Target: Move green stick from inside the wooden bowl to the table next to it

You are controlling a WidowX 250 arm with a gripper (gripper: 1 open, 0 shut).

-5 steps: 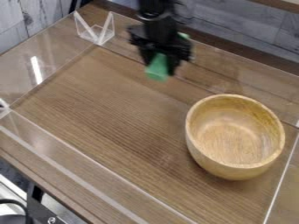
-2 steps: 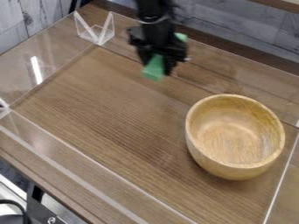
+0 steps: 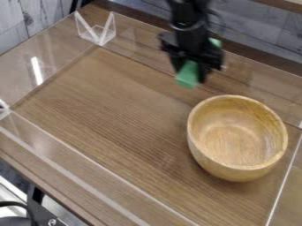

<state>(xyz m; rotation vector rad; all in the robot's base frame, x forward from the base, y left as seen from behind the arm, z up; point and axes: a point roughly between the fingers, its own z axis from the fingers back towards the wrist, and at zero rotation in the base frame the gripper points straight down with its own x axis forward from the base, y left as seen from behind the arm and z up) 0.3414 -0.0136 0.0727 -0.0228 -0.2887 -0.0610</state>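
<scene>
- Placement was the step we judged to be in hand: the gripper (image 3: 192, 71) was clamped on the green stick (image 3: 189, 75), which hung from its middle above the table (image 3: 106, 115).
- To do it well, we thought the stick should come straight down onto bare wood beside the wooden bowl (image 3: 239, 137), clear of its rim, with the jaws parting only once the stick rested flat.
- We saw a risk of letting go too high, since the flat block could bounce or tip against the bowl.
- The stick ran between the fingers, gripped around its middle, its lower end free.
- It hung above the tabletop just beyond the bowl's far-left rim, and the bowl itself was empty.
</scene>
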